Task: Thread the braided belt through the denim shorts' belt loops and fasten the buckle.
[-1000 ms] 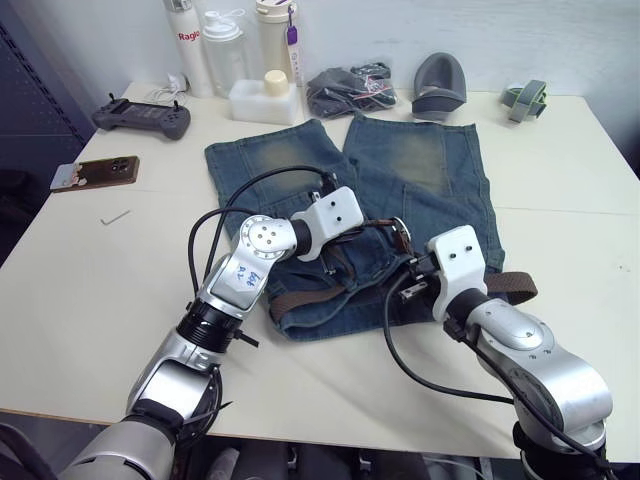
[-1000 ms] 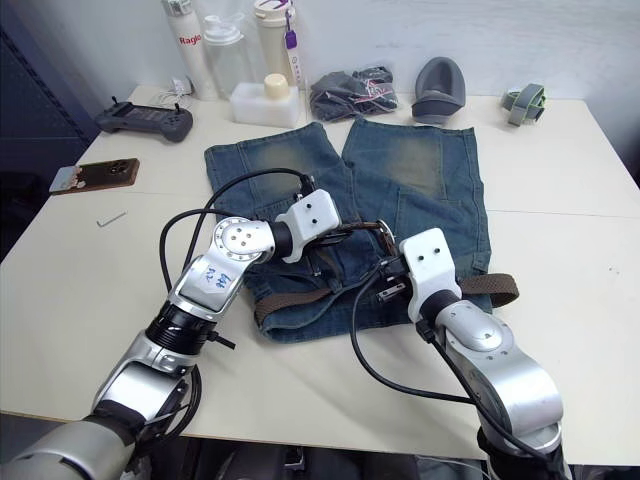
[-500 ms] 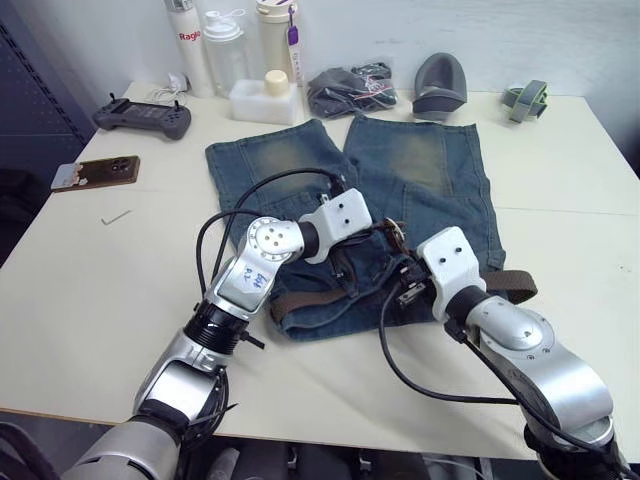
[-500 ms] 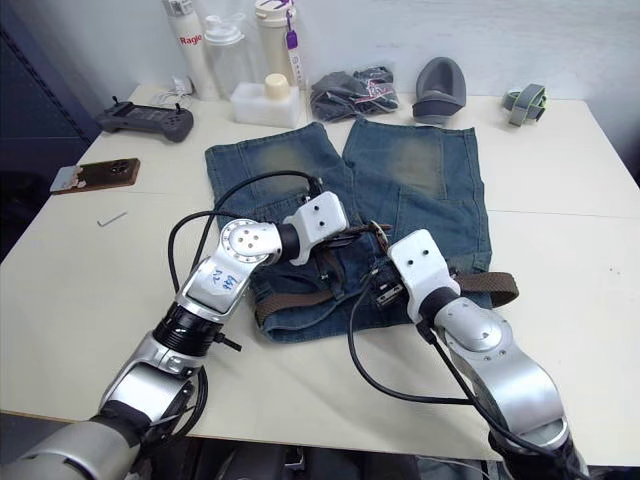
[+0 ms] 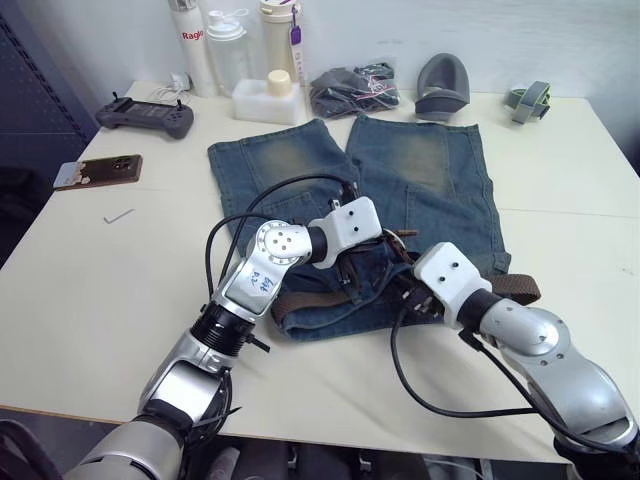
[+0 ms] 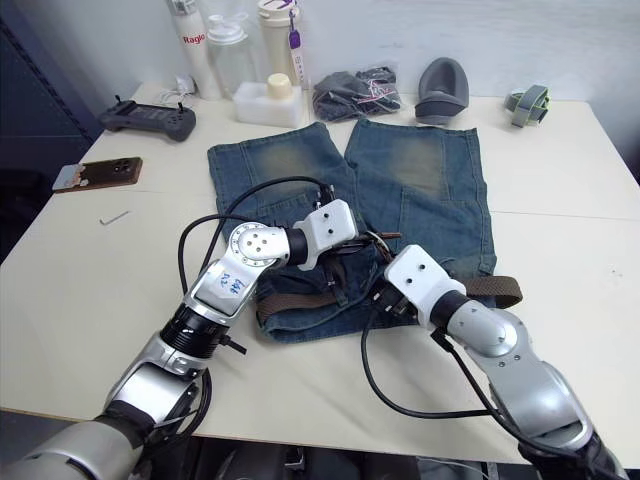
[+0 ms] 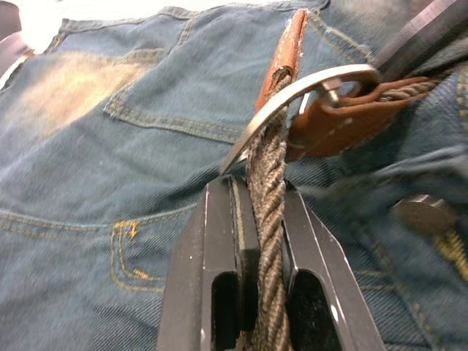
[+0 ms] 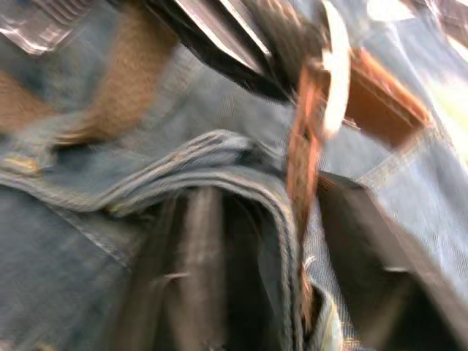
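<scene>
The denim shorts (image 5: pixel 420 160) lie flat on the table with the waistband nearest me. The braided belt (image 5: pixel 515 287) runs along the waistband, and its right end sticks out past the shorts. My left gripper (image 7: pixel 256 190) is shut on the braided cord just behind the buckle (image 7: pixel 307 88). The tan leather tip (image 7: pixel 281 55) passes through the buckle's frame. My right gripper (image 8: pixel 270 219) is at the waistband close to the buckle, open, with a fold of denim and the leather strap between its fingers (image 8: pixel 186 256). I cannot make out the belt loops.
Bottles (image 5: pixel 225 45) and a white container (image 5: pixel 265 98) stand at the back, beside a dark cloth bundle (image 5: pixel 350 88), a grey cap-shaped object (image 5: pixel 445 85) and a green-grey strap roll (image 5: pixel 527 100). A controller (image 5: pixel 148 118), a phone (image 5: pixel 97 171) and a small hex key (image 5: pixel 118 215) lie left.
My right gripper has slid left along the waistband toward the buckle and its fingers have opened. My left gripper has shifted slightly right, still clamped on the belt.
</scene>
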